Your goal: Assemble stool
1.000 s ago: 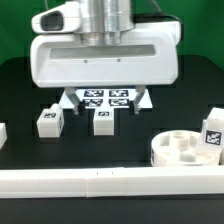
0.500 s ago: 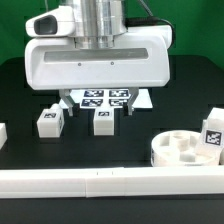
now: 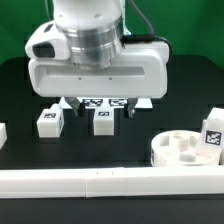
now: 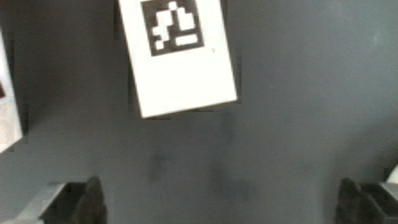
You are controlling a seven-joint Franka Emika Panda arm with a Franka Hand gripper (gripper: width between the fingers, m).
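The round white stool seat (image 3: pixel 183 150) with socket holes lies at the front on the exterior view's right. Two small white tagged legs (image 3: pixel 47 121) (image 3: pixel 102 120) lie on the black table just in front of my gripper. A third tagged leg (image 3: pixel 213 134) leans on the seat at the right edge. My gripper (image 3: pixel 100 106) hangs low over the table behind the two legs, open and empty. In the wrist view a white tagged leg (image 4: pixel 183 55) lies ahead of the gripper (image 4: pixel 228 205), apart from both dark fingertips (image 4: pixel 77 202).
A long white rail bar (image 3: pixel 100 182) runs across the front. The marker board (image 3: pixel 108 100) lies flat under and behind the gripper. A small white part (image 3: pixel 3 132) shows at the exterior view's left edge.
The hand has turned about its wrist and shifted slightly. The legs and seat have not moved.
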